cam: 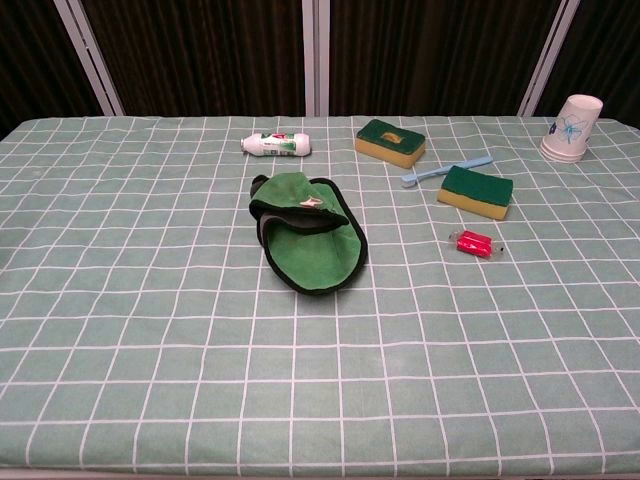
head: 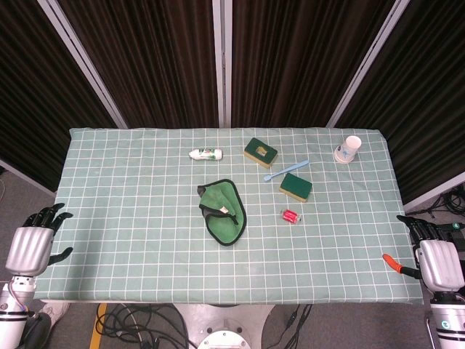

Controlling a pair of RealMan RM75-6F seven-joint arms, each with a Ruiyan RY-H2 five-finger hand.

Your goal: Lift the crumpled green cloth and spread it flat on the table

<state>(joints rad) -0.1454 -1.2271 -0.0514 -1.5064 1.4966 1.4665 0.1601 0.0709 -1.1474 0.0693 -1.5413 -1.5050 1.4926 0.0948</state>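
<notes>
From the head view, your left hand (head: 33, 243) hangs off the left edge of the bench (head: 109, 218), its fingers (head: 51, 214) loosely apart and holding nothing. Your right hand (head: 436, 258) sits off the right edge; it holds nothing either, fingers slightly spread. The green cloth (head: 222, 212) lies folded over itself near the bench's middle, well apart from both hands. I judge the task has not begun: the reach is the step in hand. Next you will need to bring a hand in over the cloth and pinch a free edge, likely the black-trimmed rim nearest you, then lift so the fold drops open.

In the chest view neither hand shows. The green cloth (cam: 305, 230) has its upper flap doubled over the lower part, with a small pale tag on the fold; any print on it is too small to read. The white tube (cam: 276, 144) beyond it bears green labelling, unreadable. The paper cup (cam: 573, 127) shows a faint blue design, no legible words.
</notes>
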